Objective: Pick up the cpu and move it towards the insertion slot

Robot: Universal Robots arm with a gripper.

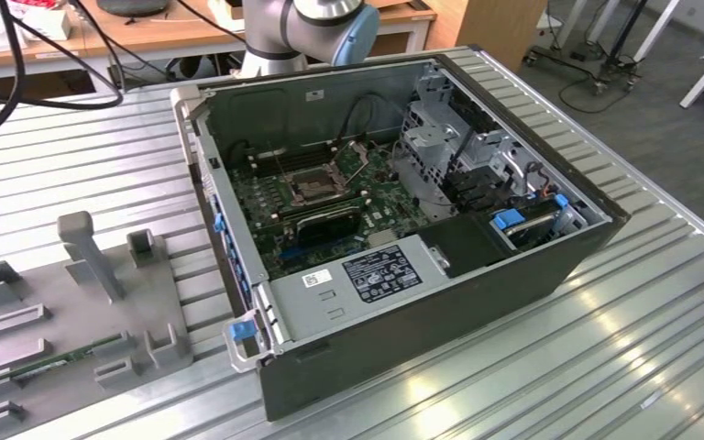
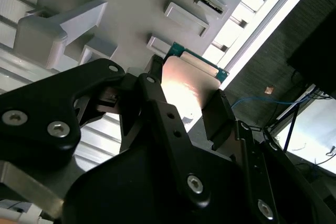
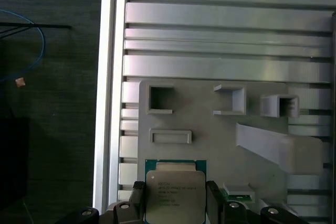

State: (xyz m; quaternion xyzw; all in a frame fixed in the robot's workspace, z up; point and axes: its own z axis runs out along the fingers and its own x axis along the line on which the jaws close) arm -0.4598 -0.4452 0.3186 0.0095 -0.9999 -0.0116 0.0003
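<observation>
In both wrist views the cpu [image 3: 175, 195], a flat square chip with a silvery top and a thin green edge, sits between my gripper's [image 3: 175, 203] two black fingers [image 3: 137, 199]. The fingers press against two opposite sides of the chip. In the second wrist view the cpu [image 2: 188, 80] shines bright between the fingers [image 2: 216, 115] of the gripper [image 2: 184, 103], well above the grey tray [image 2: 131, 3]. It does not touch the tray. The insertion slot [image 1: 313, 188], a square socket with a silver frame, lies on the green motherboard inside the open computer case, far from the tray.
The open case [image 1: 425, 229] lies on the slatted metal table [image 1: 645, 339], with the arm's base [image 1: 303, 27] behind it. The grey tray [image 1: 71, 312] carries raised blocks, square recesses [image 3: 160, 99] and a green memory stick [image 1: 65, 357]. The table edge [image 3: 107, 103] runs beside the tray.
</observation>
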